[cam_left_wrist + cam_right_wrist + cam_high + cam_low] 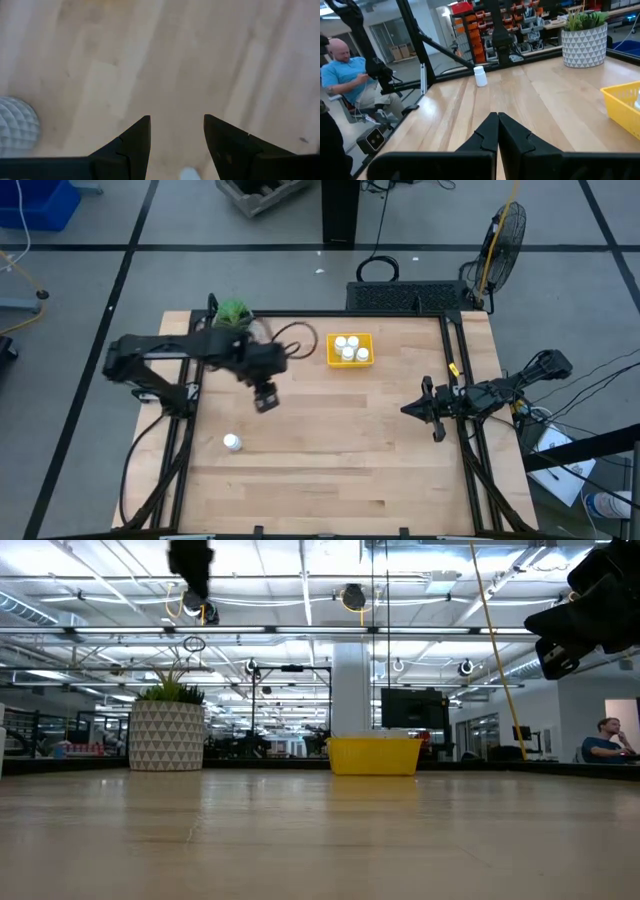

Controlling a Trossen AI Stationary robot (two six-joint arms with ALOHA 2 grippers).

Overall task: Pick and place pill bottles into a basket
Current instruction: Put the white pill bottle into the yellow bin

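Note:
The yellow basket [350, 349] stands at the table's far middle with several white pill bottles [347, 352] in it; it also shows in the low view [374, 755]. One white pill bottle [232, 443] stands upright on the table at the near left; it also shows in the right wrist view [480, 76]. My left gripper [265, 398] hangs open and empty above the table, between the basket and the lone bottle; its fingers show apart in the left wrist view [175, 137]. My right gripper [417, 409] is shut and empty at the right side [497, 125].
A white patterned pot with a green plant [233, 313] stands at the far left corner, also seen in the low view [167, 732]. A person in a blue shirt [350, 75] sits beyond the table's left edge. Bare wood [340, 450] lies between the arms.

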